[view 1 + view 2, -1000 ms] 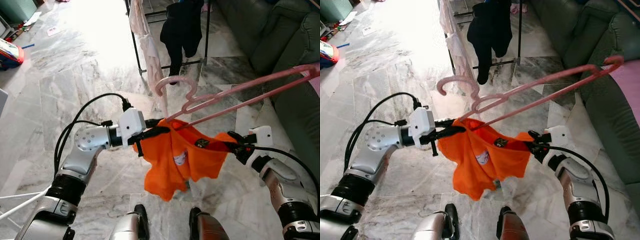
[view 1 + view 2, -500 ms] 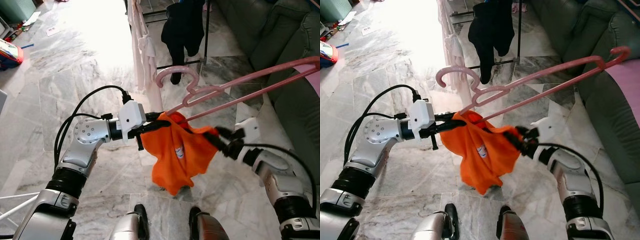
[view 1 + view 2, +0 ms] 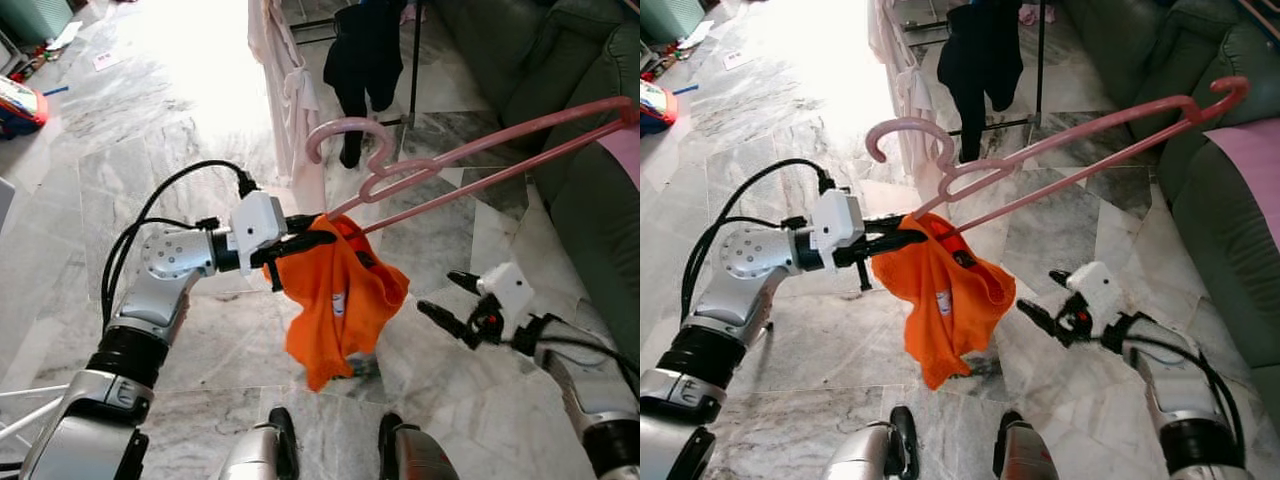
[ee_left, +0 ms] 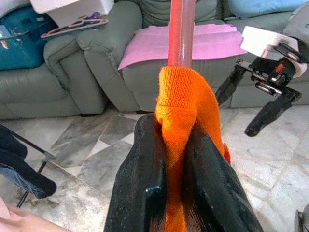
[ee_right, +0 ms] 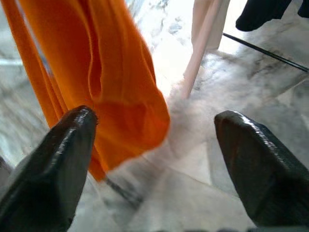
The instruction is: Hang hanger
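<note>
A long pink hanger [image 3: 480, 170] slants up to the right, its hook [image 3: 345, 130] pointing toward the clothes rack. An orange garment [image 3: 340, 300] droops from the hanger's lower end. My left gripper [image 3: 322, 234] is shut on a fold of that garment right at the hanger bar; in the left wrist view the black fingers [image 4: 149, 159] pinch the orange cloth [image 4: 178, 111] under the bar [image 4: 181, 34]. To the right and lower, my right gripper [image 3: 437, 291] stands open and apart from the garment. The right wrist view has its spread fingers [image 5: 53, 159] facing the hanging orange cloth [image 5: 111, 82].
A black clothes rack [image 3: 413, 60] stands ahead with a dark garment [image 3: 365, 50] and a pale one [image 3: 285, 70] on it. A green sofa [image 3: 590, 90] with a pink cloth [image 3: 630, 155] runs along the right. A red toy [image 3: 20, 105] lies far left on the marble floor.
My right gripper has let go of the garment's side and drawn back to the right, now open. The garment has swung down and hangs from the left gripper alone.
</note>
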You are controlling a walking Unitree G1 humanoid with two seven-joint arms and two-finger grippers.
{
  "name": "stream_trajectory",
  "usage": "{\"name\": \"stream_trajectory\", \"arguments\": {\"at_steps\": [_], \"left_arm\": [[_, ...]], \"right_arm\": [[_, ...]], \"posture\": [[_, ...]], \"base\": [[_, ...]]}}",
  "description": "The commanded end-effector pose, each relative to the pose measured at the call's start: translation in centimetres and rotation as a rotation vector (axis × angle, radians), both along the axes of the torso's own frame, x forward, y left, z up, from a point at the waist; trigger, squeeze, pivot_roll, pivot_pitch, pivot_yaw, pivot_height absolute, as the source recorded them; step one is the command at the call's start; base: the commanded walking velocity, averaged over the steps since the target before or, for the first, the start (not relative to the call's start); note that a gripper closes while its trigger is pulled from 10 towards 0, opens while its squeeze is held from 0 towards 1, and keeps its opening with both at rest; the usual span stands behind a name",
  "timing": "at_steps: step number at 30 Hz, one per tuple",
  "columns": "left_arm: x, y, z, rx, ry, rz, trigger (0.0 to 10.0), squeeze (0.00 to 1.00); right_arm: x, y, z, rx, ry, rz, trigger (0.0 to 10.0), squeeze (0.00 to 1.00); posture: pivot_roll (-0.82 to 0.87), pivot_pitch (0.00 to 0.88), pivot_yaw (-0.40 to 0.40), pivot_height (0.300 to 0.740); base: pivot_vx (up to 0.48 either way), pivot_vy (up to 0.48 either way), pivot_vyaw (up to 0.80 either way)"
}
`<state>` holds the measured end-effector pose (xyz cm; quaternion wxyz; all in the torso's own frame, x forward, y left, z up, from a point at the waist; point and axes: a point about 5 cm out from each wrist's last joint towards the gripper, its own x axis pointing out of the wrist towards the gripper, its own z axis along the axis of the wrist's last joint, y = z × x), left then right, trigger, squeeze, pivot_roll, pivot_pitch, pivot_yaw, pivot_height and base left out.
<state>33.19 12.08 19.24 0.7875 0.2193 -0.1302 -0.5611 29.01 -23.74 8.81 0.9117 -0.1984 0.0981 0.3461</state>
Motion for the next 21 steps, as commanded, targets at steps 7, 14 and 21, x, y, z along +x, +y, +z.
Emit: {"name": "stream_trajectory", "arguments": {"at_steps": [7, 14, 21], "left_arm": [[-0.2, 0.0, 1.8, 0.000, -0.037, -0.043, 0.0, 0.00], [-0.6, -0.4, 3.0, -0.022, -0.043, -0.078, 0.0, 0.00], [-1.0, -0.7, 3.6, -0.040, -0.038, -0.094, 0.0, 0.00]], "right_arm": [[-1.2, 0.3, -2.0, -0.165, -0.048, 0.035, 10.0, 0.18], [-0.6, 0.6, -2.5, -0.289, -0.163, 0.003, 10.0, 0.00], [0.4, 1.6, -2.5, -0.291, -0.225, -0.046, 10.0, 0.00]], "posture": [[-0.04, 0.296, 0.105, 0.740], [-0.03, 0.295, 0.103, 0.740], [-0.02, 0.294, 0.102, 0.740]], "base": [[0.000, 0.000, 0.00], [0.000, 0.000, 0.00], [0.000, 0.000, 0.00]]}}
